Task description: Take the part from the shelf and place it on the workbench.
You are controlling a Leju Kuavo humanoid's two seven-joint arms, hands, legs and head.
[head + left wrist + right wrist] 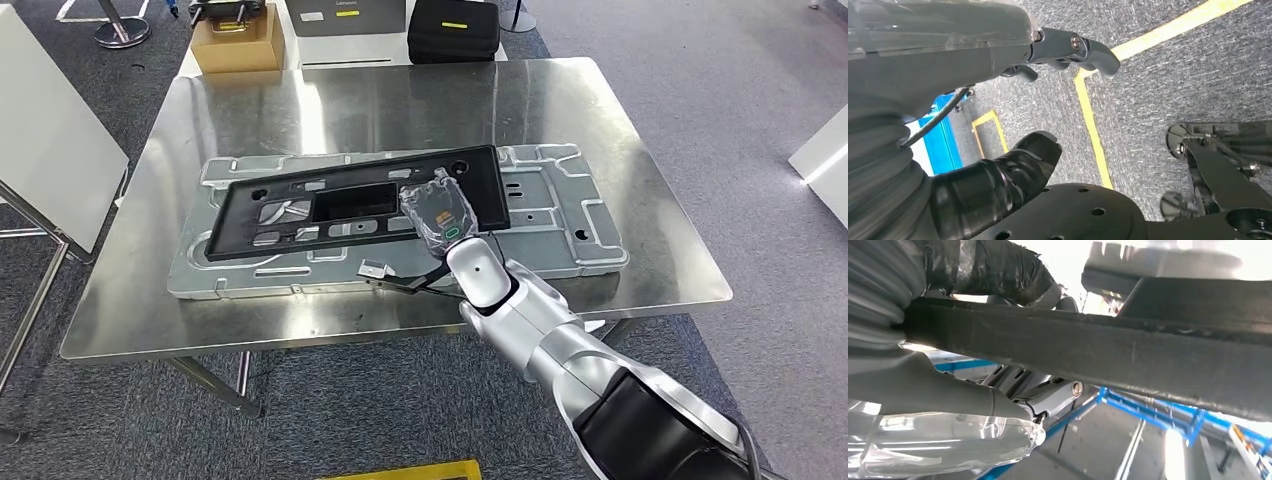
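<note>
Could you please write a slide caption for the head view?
Right robot hand holds the black frame part above the grey metal panel atop the steel workbench.

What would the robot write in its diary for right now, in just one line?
right hand: grips black part | part: held above grey metal panel on workbench | left hand: holds nothing, over floor | step: swing part round next, probably

A matt black plastic part (350, 203) is held above an embossed metal panel (560, 215) atop the glossy steel workbench (420, 100).

No text legible, label on black case (452, 28) perhaps yellow
</note>
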